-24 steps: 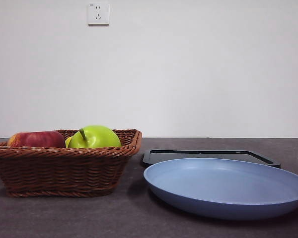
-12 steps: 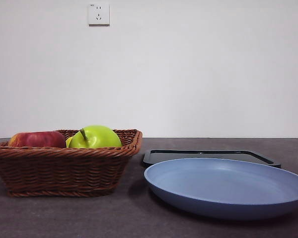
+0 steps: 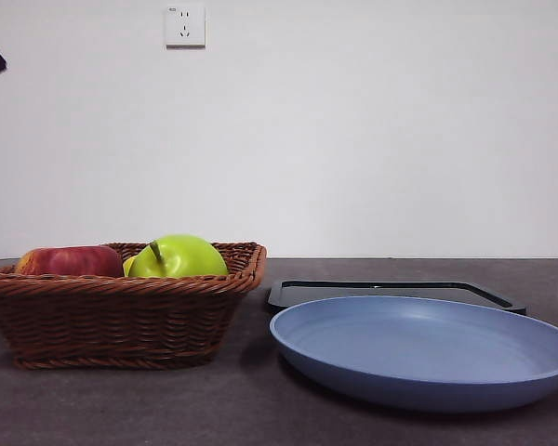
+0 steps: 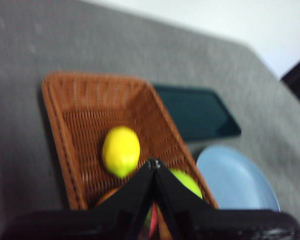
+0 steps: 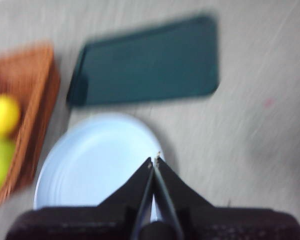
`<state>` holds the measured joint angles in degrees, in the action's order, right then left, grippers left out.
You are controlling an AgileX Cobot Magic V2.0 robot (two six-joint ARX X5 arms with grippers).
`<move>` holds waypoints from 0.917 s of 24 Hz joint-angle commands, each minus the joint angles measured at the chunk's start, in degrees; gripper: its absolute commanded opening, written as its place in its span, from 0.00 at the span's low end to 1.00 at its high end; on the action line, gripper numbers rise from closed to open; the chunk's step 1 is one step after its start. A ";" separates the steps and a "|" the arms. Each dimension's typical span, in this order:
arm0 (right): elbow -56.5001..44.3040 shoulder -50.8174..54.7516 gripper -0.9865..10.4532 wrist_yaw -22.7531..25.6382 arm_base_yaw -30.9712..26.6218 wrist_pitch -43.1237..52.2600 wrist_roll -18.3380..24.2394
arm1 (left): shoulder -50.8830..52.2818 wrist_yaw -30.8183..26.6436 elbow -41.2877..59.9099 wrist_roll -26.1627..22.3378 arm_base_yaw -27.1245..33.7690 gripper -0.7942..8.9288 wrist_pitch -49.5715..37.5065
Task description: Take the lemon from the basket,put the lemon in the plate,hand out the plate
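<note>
— Front view: where is your lemon sitting?
— It is lying in the basket, lower left of the frame, behind the green apple.
— And your grippers?
— Left gripper and right gripper are both hanging closed and empty; the plate is sitting lower right.

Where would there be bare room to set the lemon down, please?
The plate is bare all over. The black tray behind it is bare too. The basket is crowded at the end holding the green apple and red apple; the lemon lies mid-basket.
</note>
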<state>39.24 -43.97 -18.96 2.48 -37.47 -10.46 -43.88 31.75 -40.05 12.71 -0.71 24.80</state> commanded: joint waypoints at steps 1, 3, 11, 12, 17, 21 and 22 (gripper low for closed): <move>2.73 -4.44 0.09 -2.49 -0.11 -3.80 4.79 | -4.02 0.37 -4.68 -5.90 -1.55 0.09 6.80; 3.06 -6.82 0.09 -4.07 -0.11 -4.66 6.10 | -6.27 0.33 -6.62 -7.54 -2.54 0.09 10.12; 3.06 -19.56 0.35 -4.85 0.87 -5.01 5.68 | -8.79 2.32 -7.89 -8.09 -5.64 0.33 11.47; 3.06 -21.46 0.36 -4.83 1.33 -4.83 5.42 | -8.79 2.34 -7.89 -7.65 -5.70 0.39 11.50; 3.06 -31.15 0.36 -4.76 4.11 -0.46 3.98 | -8.79 1.68 -7.89 -5.40 -5.70 0.46 11.80; 3.06 -38.58 0.33 -5.14 5.22 4.87 2.32 | -8.79 1.66 -7.89 -5.40 -5.70 0.46 12.37; 3.06 -40.22 0.30 -5.14 5.51 5.99 2.23 | -8.79 1.66 -7.89 -5.40 -5.70 0.46 12.39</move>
<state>41.65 -83.55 -24.03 7.75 -31.81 -7.60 -52.34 33.52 -47.00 7.11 -6.20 37.39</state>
